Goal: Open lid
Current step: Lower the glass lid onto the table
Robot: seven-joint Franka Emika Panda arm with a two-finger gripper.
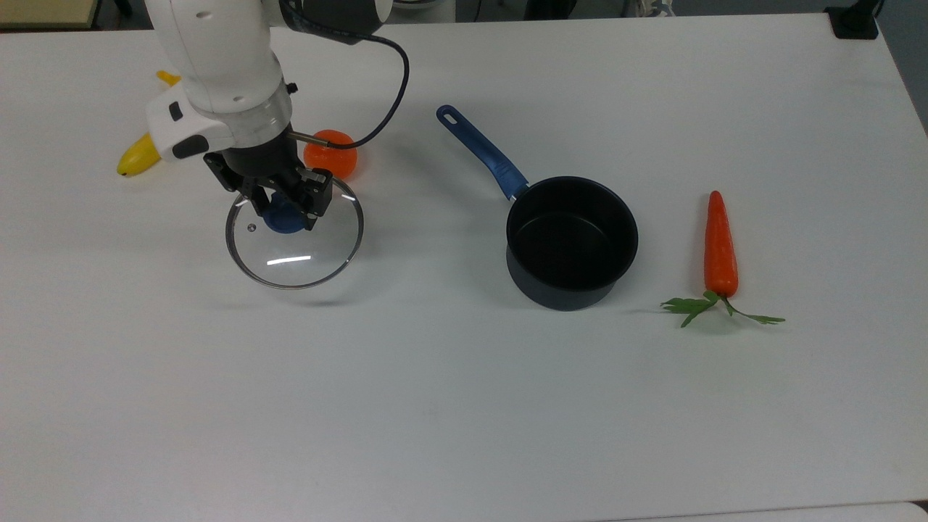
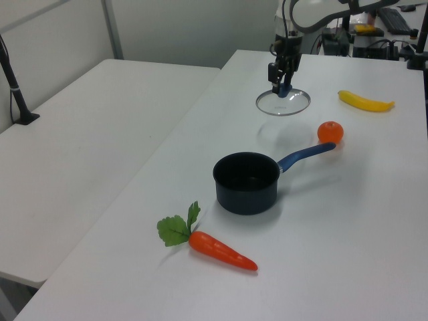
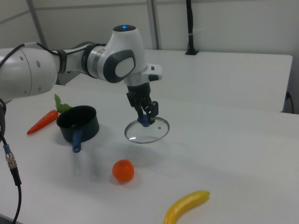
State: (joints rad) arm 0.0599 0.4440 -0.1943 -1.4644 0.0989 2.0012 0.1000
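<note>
Top view first: the gripper (image 1: pixel 284 205) is pointing down with its fingers closed in around the blue knob (image 1: pixel 285 218) of the lid (image 1: pixel 293 241), so the claw is a little over half open and gripping that knob. The lid is hanging level a little above the table (image 1: pixel 464 406), with a faint shadow lying on the white surface under it. It is sitting well apart from the saucepan (image 1: pixel 571 242), over toward the top view's left, and the pan is standing open with its blue handle (image 1: pixel 481 152) angling up and to the top view's left.

An orange (image 1: pixel 331 153) is resting just beside the lid's far rim in the top view, partly behind the arm (image 1: pixel 217 51). A banana (image 1: pixel 141 154) is peeking out from behind the arm's white housing on the top view's left. A carrot (image 1: pixel 721 245) with green leaves is lying on the top view's right, beyond the pan.

From the right view, the gripper (image 3: pixel 145 114) is coming down from the arm's bent wrist and the lid (image 3: pixel 147 131) is hovering below it, tilted slightly, with the orange (image 3: pixel 123 170) and the banana (image 3: pixel 186 207) nearer the camera and the saucepan (image 3: pixel 78 123) off to the right view's left.

In the left view the lid (image 2: pixel 283 102) is showing far back on the table, beyond the saucepan (image 2: pixel 246 182) and the carrot (image 2: pixel 221 250).
</note>
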